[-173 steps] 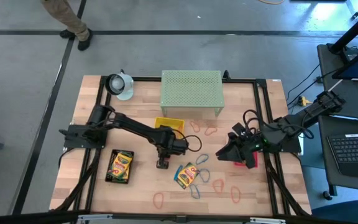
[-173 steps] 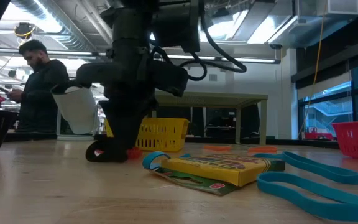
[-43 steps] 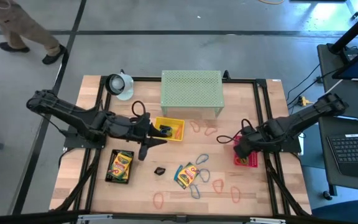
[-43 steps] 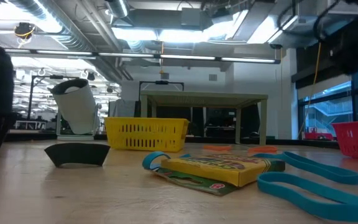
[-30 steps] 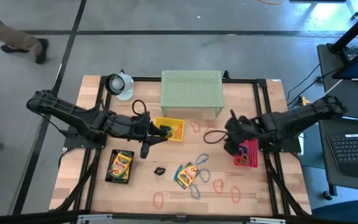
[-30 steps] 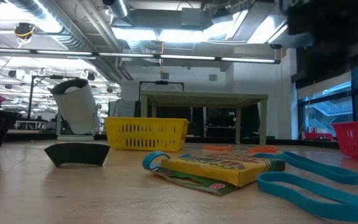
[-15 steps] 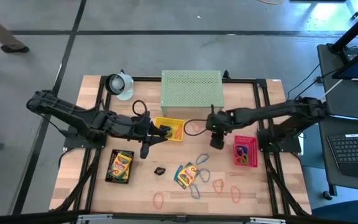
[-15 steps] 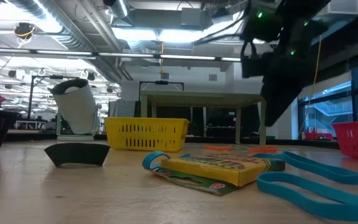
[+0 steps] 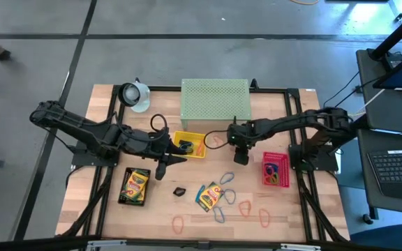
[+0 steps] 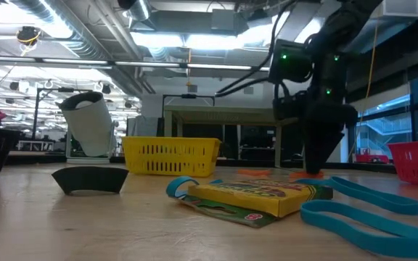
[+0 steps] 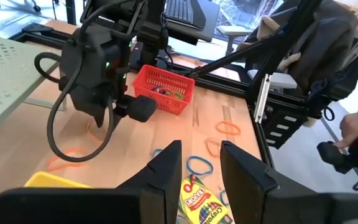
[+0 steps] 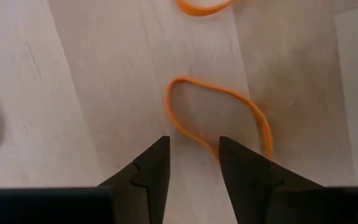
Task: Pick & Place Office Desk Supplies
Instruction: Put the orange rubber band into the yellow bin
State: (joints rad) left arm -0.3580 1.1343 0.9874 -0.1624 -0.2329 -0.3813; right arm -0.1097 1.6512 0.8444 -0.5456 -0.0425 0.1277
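Observation:
One yellow-green crayon box (image 9: 135, 186) (image 9: 209, 196), a small black clip (image 9: 179, 190) and several thin loops lie flat on the wooden table. My right gripper (image 12: 193, 149) points down, open, low over an orange loop (image 12: 219, 118) near the table's middle. One edge of that loop runs between its fingertips, and no touch shows. In the low view the right gripper (image 10: 314, 168) stands just above the tabletop, behind the crayon box (image 10: 256, 197). My left gripper (image 11: 201, 152) hangs open and empty over the yellow tray (image 9: 199, 155).
The pale green mesh shelf (image 9: 214, 103) stands at the far middle, with a white roll holder (image 9: 135, 95) at the far left. The pink tray (image 9: 276, 171) sits on the right with loops in it. Blue loops (image 9: 218, 213) and red loops (image 9: 264, 218) lie near the front edge.
My right gripper has swung from over the pink tray toward the table's left, come down and tipped to point downward over the orange loop. The small black clip now lies alone on the table.

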